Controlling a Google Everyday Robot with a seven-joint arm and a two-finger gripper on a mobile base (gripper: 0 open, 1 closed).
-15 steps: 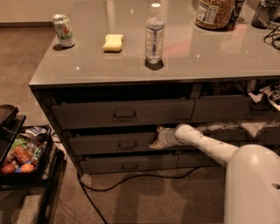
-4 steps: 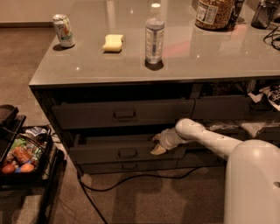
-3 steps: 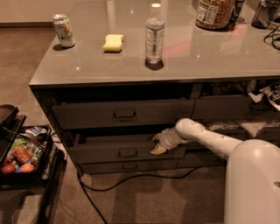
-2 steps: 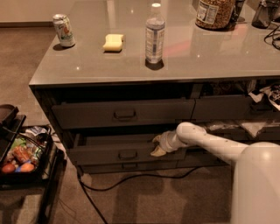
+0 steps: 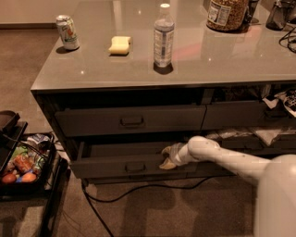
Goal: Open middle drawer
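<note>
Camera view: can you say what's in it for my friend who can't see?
The robot's gripper is at the top edge of the middle drawer, which is pulled partly out. On the counter above stand a can, a yellow sponge and a water bottle.

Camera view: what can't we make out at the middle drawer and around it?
- middle drawer interior: mostly hidden behind its own front, shadowed by the top drawer.
- gripper, at that drawer's upper edge right of the handle: its hold on the edge is too dark to tell.
- jar: cut off by the top edge.
- cart: cut off by the left edge.
</note>
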